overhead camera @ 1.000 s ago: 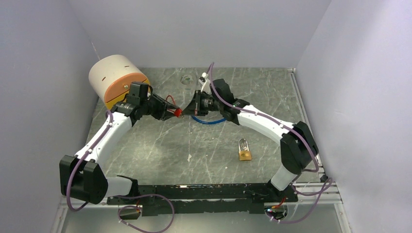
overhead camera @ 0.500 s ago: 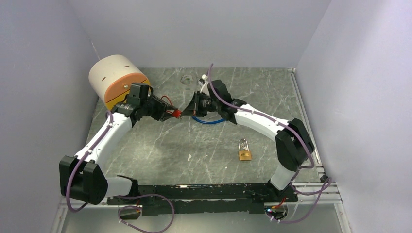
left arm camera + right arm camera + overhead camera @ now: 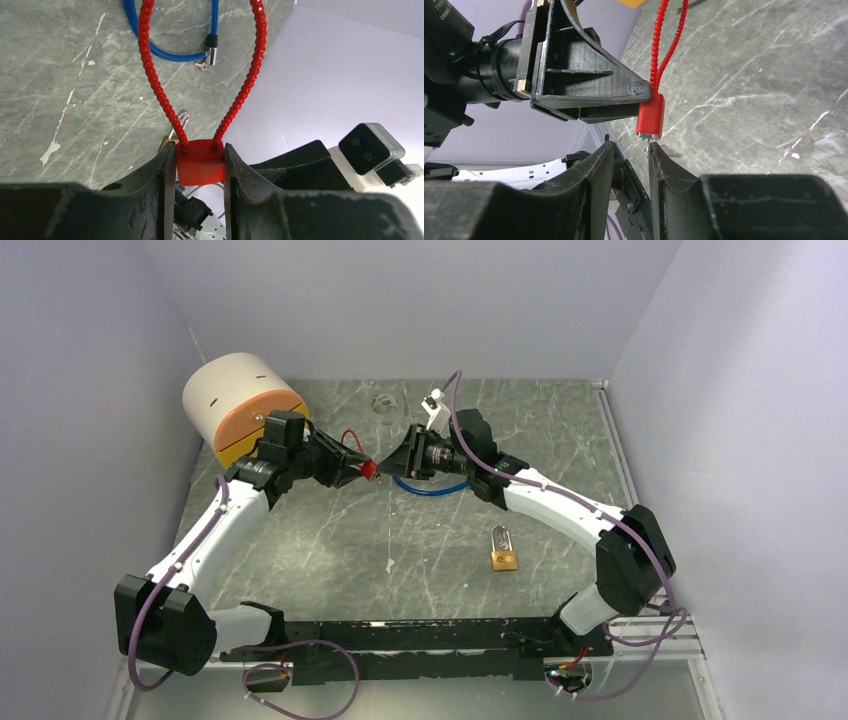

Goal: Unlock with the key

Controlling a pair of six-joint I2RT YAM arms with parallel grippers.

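- Over the far half of the table [image 3: 330, 550], just left of its middle, the two arms meet tip to tip, held clear of the surface.
- Left arm [image 3: 215, 530]: comes up from the near left corner, forearm climbing toward the far edge, wrist turned inward.
- Right arm [image 3: 560, 502]: bows in from the near right corner, wrist level and facing the left one.
- Cream-and-orange drum [image 3: 235, 400]: in the far left corner, just behind the left wrist. No part in this job, I'd say.
- Blue cable lock [image 3: 430, 487]: lies on the table beneath the right wrist.
- Brass padlock [image 3: 505, 555]: lies alone toward the near right, well apart from both grippers.
- Left gripper [image 3: 200, 150]: clamped on the red lock [image 3: 201, 167], a finger on each flat side. The beaded red loop [image 3: 150, 60] sticks out past the fingertips.
- Right gripper [image 3: 631, 148]: jaws narrowly parted, gripping nothing, tips just below the lock's bottom end.
- Key [image 3: 647, 145]: only a small metal stub shows under the red body. It looks seated in the keyhole, but it is too small to be sure.
- Step, as I read it: key inserted, turn not yet made.
- Next move calls for the right jaws to close squarely on that stub and for the wrist to roll. The left gripper must hold the body steady meanwhile.
- The stub offers very little to grip, so a slip is the likely fault.
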